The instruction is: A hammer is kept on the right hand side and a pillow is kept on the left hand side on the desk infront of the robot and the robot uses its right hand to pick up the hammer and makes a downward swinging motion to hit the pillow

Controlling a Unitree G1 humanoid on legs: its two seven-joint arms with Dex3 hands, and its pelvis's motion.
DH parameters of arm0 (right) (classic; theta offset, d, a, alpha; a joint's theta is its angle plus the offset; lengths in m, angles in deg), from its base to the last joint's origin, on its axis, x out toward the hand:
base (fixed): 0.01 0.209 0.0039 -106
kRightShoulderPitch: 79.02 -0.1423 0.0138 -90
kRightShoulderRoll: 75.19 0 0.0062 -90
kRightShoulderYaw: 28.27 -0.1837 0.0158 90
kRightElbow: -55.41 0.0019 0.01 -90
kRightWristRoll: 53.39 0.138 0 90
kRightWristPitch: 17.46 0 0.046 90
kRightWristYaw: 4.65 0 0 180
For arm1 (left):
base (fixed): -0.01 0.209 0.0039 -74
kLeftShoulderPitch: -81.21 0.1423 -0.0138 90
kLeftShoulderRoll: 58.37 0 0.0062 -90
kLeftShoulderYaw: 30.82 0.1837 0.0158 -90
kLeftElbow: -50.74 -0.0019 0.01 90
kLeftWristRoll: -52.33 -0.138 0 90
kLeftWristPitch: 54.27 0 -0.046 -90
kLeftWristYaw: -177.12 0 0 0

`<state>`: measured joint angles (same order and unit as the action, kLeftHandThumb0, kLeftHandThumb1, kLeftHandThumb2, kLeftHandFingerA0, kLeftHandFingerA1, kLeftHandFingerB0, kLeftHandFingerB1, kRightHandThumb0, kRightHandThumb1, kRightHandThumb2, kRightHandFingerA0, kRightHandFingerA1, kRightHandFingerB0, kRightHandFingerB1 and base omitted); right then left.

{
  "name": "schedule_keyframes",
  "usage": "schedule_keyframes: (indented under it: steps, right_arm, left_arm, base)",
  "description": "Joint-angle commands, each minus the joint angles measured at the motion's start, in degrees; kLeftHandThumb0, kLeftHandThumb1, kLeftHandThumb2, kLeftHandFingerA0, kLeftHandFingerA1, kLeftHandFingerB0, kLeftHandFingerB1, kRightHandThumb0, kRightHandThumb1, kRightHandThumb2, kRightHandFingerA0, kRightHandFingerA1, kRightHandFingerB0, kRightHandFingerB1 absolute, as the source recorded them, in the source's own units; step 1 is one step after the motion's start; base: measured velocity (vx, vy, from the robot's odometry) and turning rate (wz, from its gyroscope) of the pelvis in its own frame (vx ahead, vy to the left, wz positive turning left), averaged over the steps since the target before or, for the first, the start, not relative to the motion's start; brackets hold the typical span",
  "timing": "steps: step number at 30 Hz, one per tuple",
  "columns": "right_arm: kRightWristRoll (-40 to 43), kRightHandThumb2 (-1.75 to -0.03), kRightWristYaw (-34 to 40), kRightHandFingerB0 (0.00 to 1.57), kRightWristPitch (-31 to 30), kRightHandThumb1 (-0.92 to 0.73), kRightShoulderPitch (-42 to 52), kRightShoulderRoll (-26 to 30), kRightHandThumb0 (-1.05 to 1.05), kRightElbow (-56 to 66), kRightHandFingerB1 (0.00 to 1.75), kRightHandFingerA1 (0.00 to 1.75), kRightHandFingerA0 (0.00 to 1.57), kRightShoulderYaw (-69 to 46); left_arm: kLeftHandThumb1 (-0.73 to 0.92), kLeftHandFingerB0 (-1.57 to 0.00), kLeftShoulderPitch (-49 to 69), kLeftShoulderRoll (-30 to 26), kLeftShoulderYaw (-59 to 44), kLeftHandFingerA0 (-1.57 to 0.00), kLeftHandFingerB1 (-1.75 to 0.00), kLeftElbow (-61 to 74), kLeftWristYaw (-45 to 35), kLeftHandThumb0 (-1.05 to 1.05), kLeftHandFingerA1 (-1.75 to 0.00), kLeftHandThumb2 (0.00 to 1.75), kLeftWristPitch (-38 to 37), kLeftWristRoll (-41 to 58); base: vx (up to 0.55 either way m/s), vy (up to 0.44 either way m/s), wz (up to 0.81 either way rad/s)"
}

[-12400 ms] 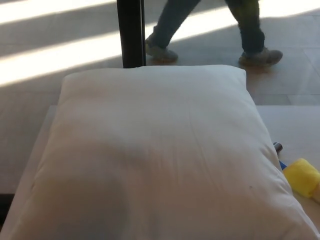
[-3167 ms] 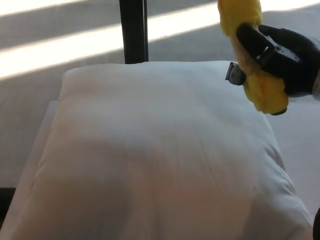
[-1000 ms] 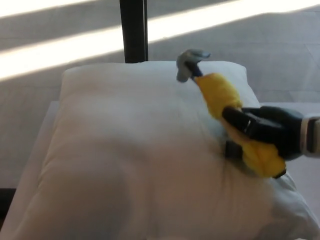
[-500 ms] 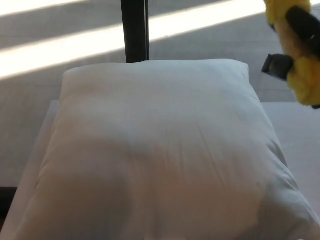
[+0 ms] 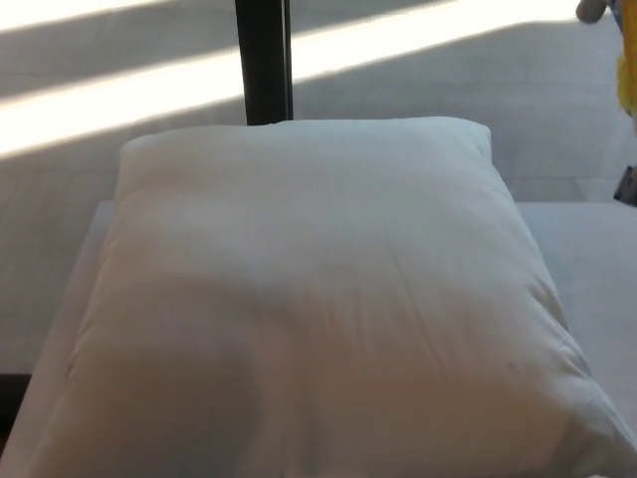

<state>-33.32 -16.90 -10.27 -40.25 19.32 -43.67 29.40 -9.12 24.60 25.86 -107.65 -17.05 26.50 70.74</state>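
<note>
Hammer: only slivers show at the far right edge of the head view, a yellow strip of handle [image 5: 631, 80] with a grey tip at the top right corner, held up high and well apart from the pillow.
Pillow: large, white and plump [image 5: 318, 309], filling most of the view; it lies flat on the table with soft creases across its top and nothing resting on it.
Table: pale surface [image 5: 597, 269] showing to the right of the pillow and as a thin strip along its left side.
Right hand: a small dark bit [image 5: 627, 186] at the right edge, below the yellow strip; whether the fingers are spread or pressed together cannot be told.
Left hand: out of view.
Background: grey floor [image 5: 100, 100] crossed by bright bands of sunlight, with a black upright post [image 5: 263, 60] standing just behind the pillow's far edge.
</note>
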Motion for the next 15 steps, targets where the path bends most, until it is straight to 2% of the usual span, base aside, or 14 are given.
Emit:
schedule_keyframes:
  steps: [1, 2, 6, 8, 10, 12, 14, 15]
  right_arm:
    - [-23.59, -1.16, 3.94, 1.02, 46.68, -0.49, 19.0, 12.78, -0.23, -1.75, 1.28, 1.42, 1.22, 22.61]
    - [-25.18, -1.07, 5.25, 0.79, 48.17, -0.51, 19.73, 13.49, -0.17, -2.44, 1.52, 1.75, 0.91, 24.03]
    - [-28.59, -1.12, 8.06, 0.81, 53.7, -0.48, 21.74, 15.14, -0.17, -5.11, 1.53, 1.75, 0.93, 26.91]
    - [-30.62, -1.03, 9.72, 0.78, 55.35, -0.53, 23.06, 16.78, -0.16, -6.26, 1.48, 1.75, 0.9, 28.71]
    - [-31.0, -1.02, 10.38, 0.78, 55.63, -0.54, 23.74, 17.33, -0.15, -6.27, 1.46, 1.74, 0.89, 28.91]
    - [-31.05, -1.06, 11.15, 0.79, 56.66, -0.56, 23.9, 17.29, -0.1, -7.5, 1.35, 1.69, 0.91, 28.93]
    - [-31.61, -1.06, 12.84, 0.77, 55.93, -0.54, 23.9, 17.41, -0.14, -7.87, 1.36, 1.7, 0.95, 29.12]
    - [-32.64, -0.87, 14.56, 0.76, 54.93, -0.64, 23.53, 17.92, -0.14, -9.32, 1.31, 1.67, 0.85, 29.94]
  left_arm:
    - [0.63, -0.62, 0.29, -1.85, -0.5, -0.67, -0.45, 0.29, -0.34, -0.54, -0.47, 0.59, -0.75, 0.89]
    - [0.63, -0.63, 0.29, -1.79, -0.47, -0.68, -0.46, 0.46, -0.22, -0.54, -0.47, 0.59, -0.67, 0.88]
    - [0.63, -0.61, 0.26, -1.9, -0.25, -0.68, -0.45, 0.62, -0.19, -0.55, -0.47, 0.6, -0.49, 0.64]
    - [0.63, -0.59, 0.32, -1.78, -0.29, -0.67, -0.44, 0.7, -0.22, -0.56, -0.46, 0.59, -0.84, 0.66]
    - [0.63, -0.6, 0.11, -1.91, -0.29, -0.68, -0.44, 0.31, -0.07, -0.56, -0.46, 0.6, -0.72, 0.6]
    - [0.63, -0.6, 1.02, -1.51, -0.71, -0.67, -0.45, 1.2, -0.09, -0.56, -0.47, 0.6, -0.57, 1.12]
    - [0.64, -0.59, 0.76, -1.87, -0.84, -0.66, -0.44, 0.16, -0.59, -0.54, -0.46, 0.6, -0.61, 1.17]
    - [0.65, -0.58, 0.73, -1.97, -0.85, -0.65, -0.44, -0.22, -1.06, -0.54, -0.47, 0.6, -0.97, 1.15]
  base:
    - [0.0, 0.0, 0.0]
    - [0.0, 0.0, 0.0]
    - [0.0, 0.0, 0.0]
    - [0.0, 0.0, 0.0]
    - [0.0, 0.0, 0.0]
    - [0.0, 0.0, 0.0]
    - [0.0, 0.0, 0.0]
    - [0.0, 0.0, 0.0]
